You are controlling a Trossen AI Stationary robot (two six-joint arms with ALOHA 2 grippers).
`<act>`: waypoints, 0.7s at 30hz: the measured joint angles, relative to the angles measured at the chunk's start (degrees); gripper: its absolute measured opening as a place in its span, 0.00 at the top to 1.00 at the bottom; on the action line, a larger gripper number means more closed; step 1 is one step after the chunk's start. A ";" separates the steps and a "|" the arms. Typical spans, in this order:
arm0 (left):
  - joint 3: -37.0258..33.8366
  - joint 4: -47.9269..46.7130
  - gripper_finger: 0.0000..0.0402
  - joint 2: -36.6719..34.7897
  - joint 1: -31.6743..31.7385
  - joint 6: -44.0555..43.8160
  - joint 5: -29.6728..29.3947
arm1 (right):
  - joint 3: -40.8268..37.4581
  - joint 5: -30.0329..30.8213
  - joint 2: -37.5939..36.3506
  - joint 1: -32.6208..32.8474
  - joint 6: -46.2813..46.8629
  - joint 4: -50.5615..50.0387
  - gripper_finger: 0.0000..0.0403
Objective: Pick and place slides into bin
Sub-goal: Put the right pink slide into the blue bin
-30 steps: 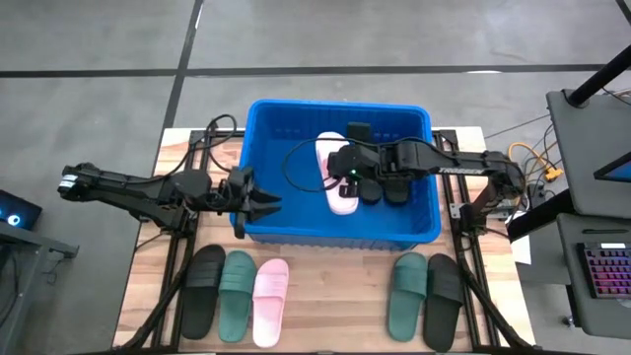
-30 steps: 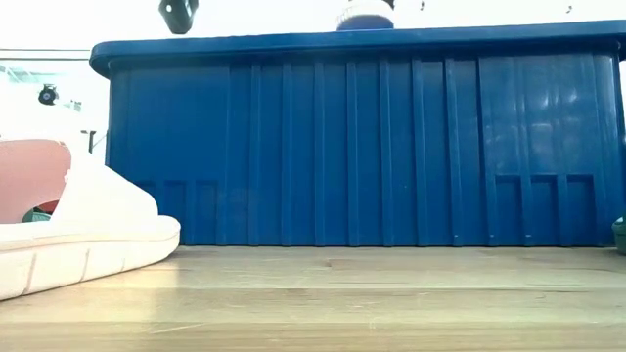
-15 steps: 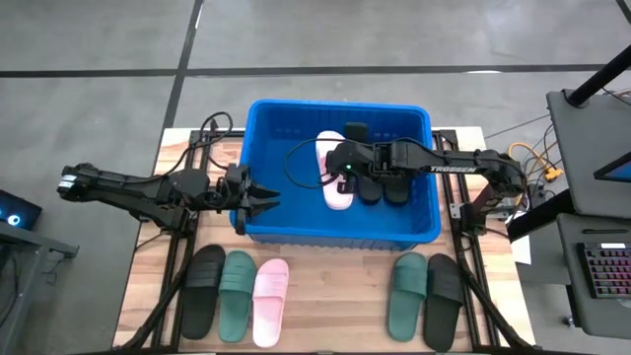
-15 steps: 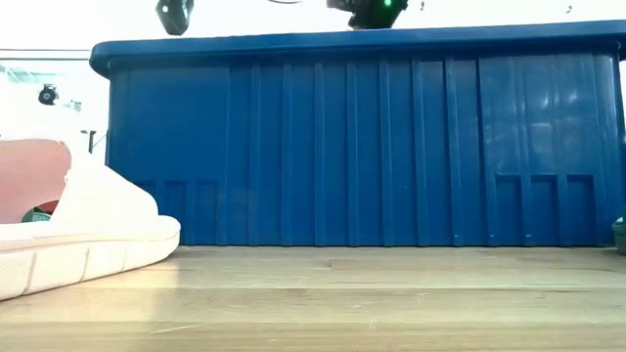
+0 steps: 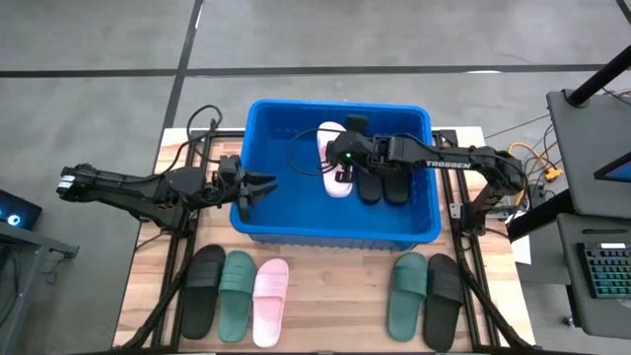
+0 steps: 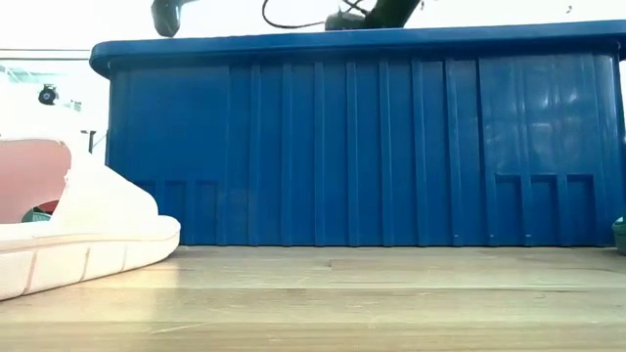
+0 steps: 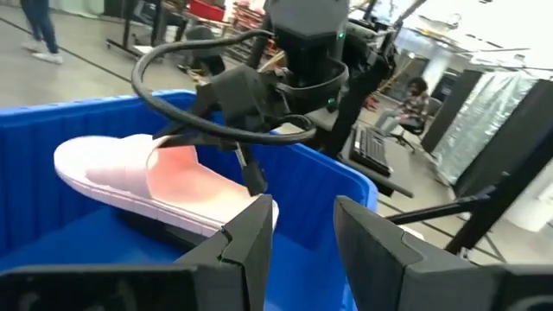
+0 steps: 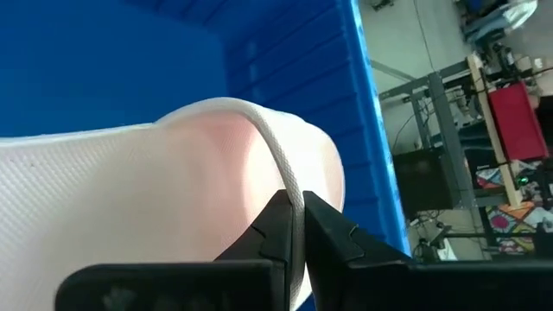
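The blue bin (image 5: 335, 229) stands mid-table and fills the low view (image 6: 352, 137). My right gripper (image 5: 342, 161) is inside it, shut on a light pink slide (image 5: 331, 148), which also shows in the right wrist view (image 8: 155, 181) and the left wrist view (image 7: 147, 181). Two black slides (image 5: 382, 183) lie on the bin floor beside it. My left gripper (image 5: 260, 185) is open and empty over the bin's left wall (image 7: 302, 233). My right gripper pinches the edge of the pink slide's strap (image 8: 292, 192) between its two fingers. The fingers come from the table's right side, slanting down. The slide is roughly level, sole down, strap opening toward the front of the table, and seems held above the bin floor.
On the table in front of the bin lie a black slide (image 5: 204, 292), a green one (image 5: 237, 295) and a pink one (image 5: 269, 302) at the left, and a green (image 5: 406, 294) and a black slide (image 5: 444, 301) at the right. The pink one shows in the low view (image 6: 78, 235).
My right gripper has carried the pink slide toward the bin's far wall, lowering it behind the rim in the low view. My left gripper has gone slightly toward the far edge over the bin's left wall, staying open.
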 joint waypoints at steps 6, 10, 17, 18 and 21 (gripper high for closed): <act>0.00 -0.04 0.72 0.56 0.00 0.00 -1.13 | -2.34 -2.02 0.00 -1.41 -0.96 2.68 0.97; 0.00 -0.11 0.72 0.70 0.00 0.00 -1.64 | -3.55 -2.47 0.00 -2.02 -0.95 2.91 0.97; 0.00 -0.13 0.72 0.67 0.00 0.02 -5.69 | -7.60 -2.62 0.00 -2.25 -1.44 5.98 0.97; 0.00 -0.13 0.72 0.67 0.00 0.05 -5.77 | -8.19 -2.60 0.00 -2.25 -1.92 6.77 0.97; 0.00 -0.13 0.72 0.75 0.00 0.05 -5.91 | -9.84 -2.55 0.00 -2.23 -2.27 9.01 0.97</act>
